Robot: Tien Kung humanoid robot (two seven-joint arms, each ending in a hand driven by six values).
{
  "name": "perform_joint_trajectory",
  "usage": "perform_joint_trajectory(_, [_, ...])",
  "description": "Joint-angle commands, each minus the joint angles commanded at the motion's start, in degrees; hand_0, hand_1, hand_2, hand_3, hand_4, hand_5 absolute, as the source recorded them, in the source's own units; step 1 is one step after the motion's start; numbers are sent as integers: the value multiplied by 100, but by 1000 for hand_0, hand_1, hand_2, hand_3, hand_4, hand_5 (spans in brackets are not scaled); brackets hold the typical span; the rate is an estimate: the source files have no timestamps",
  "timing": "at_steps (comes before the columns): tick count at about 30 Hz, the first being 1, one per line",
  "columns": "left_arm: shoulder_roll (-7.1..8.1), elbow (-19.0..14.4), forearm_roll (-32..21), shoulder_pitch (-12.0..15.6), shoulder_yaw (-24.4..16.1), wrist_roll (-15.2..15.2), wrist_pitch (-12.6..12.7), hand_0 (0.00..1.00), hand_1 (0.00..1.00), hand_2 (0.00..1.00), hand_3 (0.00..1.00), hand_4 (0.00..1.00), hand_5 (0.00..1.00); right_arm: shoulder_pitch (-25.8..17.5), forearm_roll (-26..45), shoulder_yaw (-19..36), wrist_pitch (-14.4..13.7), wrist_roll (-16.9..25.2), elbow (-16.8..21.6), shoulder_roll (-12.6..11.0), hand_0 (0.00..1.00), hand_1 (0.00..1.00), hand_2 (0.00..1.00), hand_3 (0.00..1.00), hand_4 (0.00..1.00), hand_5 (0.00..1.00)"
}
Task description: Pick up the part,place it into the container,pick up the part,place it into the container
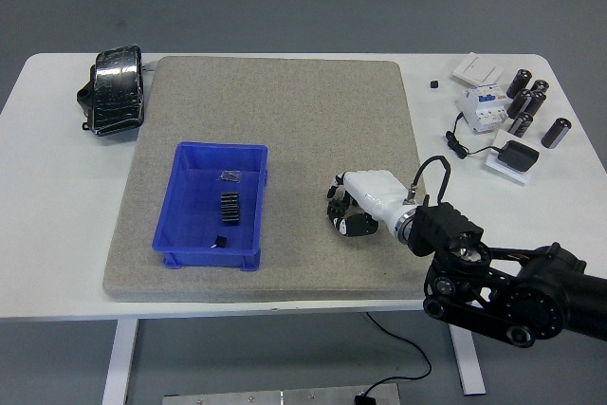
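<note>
We see a ribbed black part (pixel 229 208) lying inside the blue bin (pixel 190 230), its long axis running from the bin's far wall toward its near wall, with a small flat piece (pixel 229 175) beyond it and a tiny black piece (pixel 220 241) nearer the front wall. Our right hand (pixel 353 208) rests on the grey mat (pixel 285 111) well to the right of the bin, apart from those parts. Its dark fingers (pixel 337 204) curl down toward the mat, and we cannot tell whether they hold anything.
</note>
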Motion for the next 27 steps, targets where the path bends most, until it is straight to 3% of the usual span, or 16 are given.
perform_joint_trajectory(11, [0,12,-53,7,6,-51,15,641,650,642,557,668,625,11,-142,95,-122,12,73,-77,379,523,389,650,605,2])
perform_joint_trajectory(12, [1,12,-56,9,6,-53,18,641,649,641,556,668,632,17,-175,116,-139,6,94,-85,376,519,378,585,601,42])
perform_joint_trajectory(17, [0,12,-74,11,8,-61,29,641,649,641,556,668,632,34,-317,242,-200,-47,183,-97,376,519,378,585,601,42])
perform_joint_trajectory(18, [-1,12,-75,10,9,-63,29,641,648,641,556,667,639,39,-332,264,-219,-50,186,-92,380,514,365,460,558,109])
perform_joint_trajectory(27, [-4,4,-32,7,-10,-41,24,641,647,641,554,667,644,95,-302,301,-340,-22,254,-54,382,517,364,451,556,114])
